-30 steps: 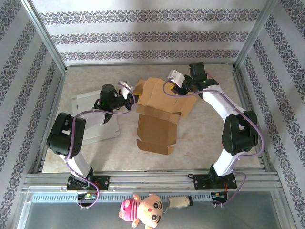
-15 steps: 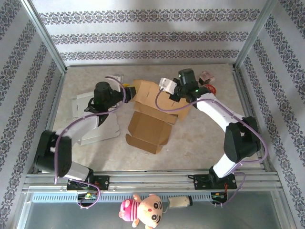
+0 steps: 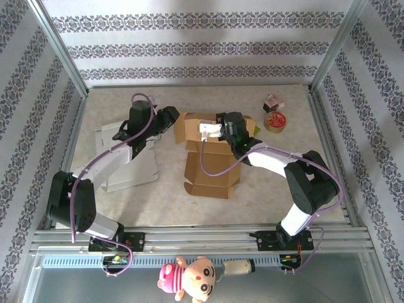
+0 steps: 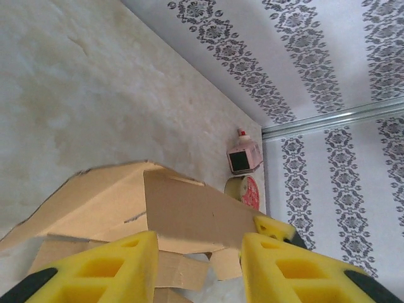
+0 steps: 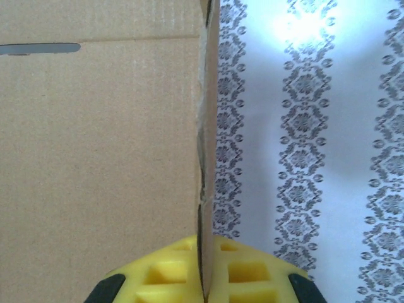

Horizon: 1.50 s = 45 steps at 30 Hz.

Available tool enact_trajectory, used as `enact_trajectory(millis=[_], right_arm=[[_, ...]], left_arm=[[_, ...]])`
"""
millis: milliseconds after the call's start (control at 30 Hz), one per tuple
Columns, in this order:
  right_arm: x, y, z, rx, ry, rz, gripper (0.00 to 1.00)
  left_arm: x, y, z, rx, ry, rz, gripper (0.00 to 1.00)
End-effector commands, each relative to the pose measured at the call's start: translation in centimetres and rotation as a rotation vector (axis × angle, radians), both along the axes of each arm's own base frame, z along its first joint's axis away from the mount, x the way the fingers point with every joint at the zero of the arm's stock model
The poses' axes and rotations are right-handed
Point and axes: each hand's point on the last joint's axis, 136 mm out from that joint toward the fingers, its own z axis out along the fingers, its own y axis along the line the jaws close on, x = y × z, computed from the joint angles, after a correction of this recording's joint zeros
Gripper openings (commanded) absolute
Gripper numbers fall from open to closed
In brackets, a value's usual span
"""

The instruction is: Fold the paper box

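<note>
Brown cardboard paper box (image 3: pixel 211 170), half folded; rear walls stand upright; front panel lies flat, nearer the arms' bases.

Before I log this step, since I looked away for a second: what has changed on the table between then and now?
The right claw swung left from the far right corner of the paper box and shut on its upright wall. The left claw opened, beside the box's left edge. The box turned squarer. The white sheets and plush toy stayed put.
</note>
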Motion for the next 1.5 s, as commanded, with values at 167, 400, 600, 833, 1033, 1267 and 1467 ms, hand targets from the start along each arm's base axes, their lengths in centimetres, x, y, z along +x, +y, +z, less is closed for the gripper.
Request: enact_trajectory(millis=[167, 400, 600, 833, 1033, 1267, 1467], right_arm=[[-0.2, 0.8, 1.9, 0.015, -0.088, 0.009, 0.0], [-0.3, 1.3, 1.4, 0.05, -0.062, 0.013, 0.0], [-0.5, 2.0, 0.1, 0.06, -0.031, 0.022, 0.0], [-1.0, 2.5, -1.2, 0.071, 0.002, 0.018, 0.0], [-0.3, 1.1, -1.7, 0.033, -0.01, -0.027, 0.0], [0.2, 0.5, -1.6, 0.032, -0.015, -0.043, 0.0], [0.3, 0.5, -1.9, 0.021, -0.017, -0.052, 0.0]], left_arm=[[2.4, -3.3, -4.0, -0.004, 0.11, -0.148, 0.09], [1.7, -7.2, -5.5, -0.024, 0.12, -0.265, 0.01], [3.2, -8.8, -4.1, -0.068, 0.014, -0.28, 0.08], [2.9, -8.6, -3.1, -0.011, -0.086, -0.296, 0.19], [-0.5, -0.9, -4.7, 0.374, -0.109, -0.094, 0.19], [-5.3, 1.2, -8.1, 0.561, -0.025, -0.209, 0.19], [-4.8, 0.4, -12.7, 0.624, 0.109, -0.272, 0.23]])
